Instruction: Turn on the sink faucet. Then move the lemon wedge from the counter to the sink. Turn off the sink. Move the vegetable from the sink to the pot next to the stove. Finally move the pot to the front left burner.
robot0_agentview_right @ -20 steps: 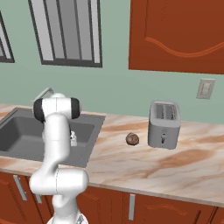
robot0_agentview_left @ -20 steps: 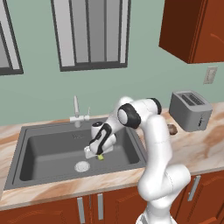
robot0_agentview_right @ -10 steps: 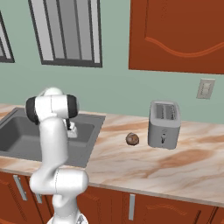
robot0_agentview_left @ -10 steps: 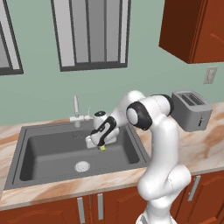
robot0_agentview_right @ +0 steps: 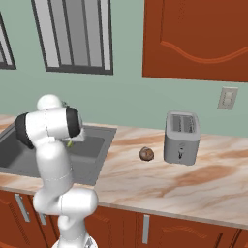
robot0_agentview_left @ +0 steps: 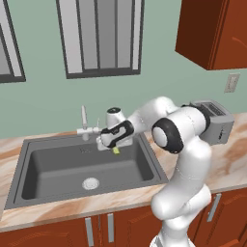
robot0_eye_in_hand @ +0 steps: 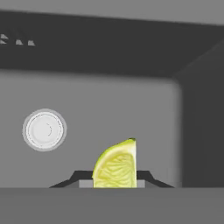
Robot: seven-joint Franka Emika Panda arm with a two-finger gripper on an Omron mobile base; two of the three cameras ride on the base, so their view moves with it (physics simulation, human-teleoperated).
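My gripper [robot0_agentview_left: 114, 146] hangs over the back right part of the dark grey sink [robot0_agentview_left: 29, 185], shut on the lemon wedge [robot0_agentview_left: 116, 150]. In the hand view the yellow-green wedge [robot0_eye_in_hand: 117, 165] stands upright between the two dark fingertips [robot0_eye_in_hand: 75, 176], well above the basin floor. The round silver drain [robot0_eye_in_hand: 44, 130] lies below and to its left. The slim faucet [robot0_agentview_left: 84, 120] stands on the back rim, just left of the hand. From the right base view the wedge [robot0_agentview_right: 70, 143] peeks out beside the arm. The pot and the stove are out of view.
A silver toaster [robot0_agentview_right: 181, 131] stands on the marbled counter [robot0_agentview_right: 145, 179] to the right of the sink, with a brown roundish lump [robot0_agentview_right: 146, 154] beside it. A window is behind the faucet and a wooden wall cabinet [robot0_agentview_right: 193, 38] hangs above the toaster.
The hand has risen from near the drain to the back right of the basin, carrying the wedge up off the sink floor. The arm's elbow swung right.
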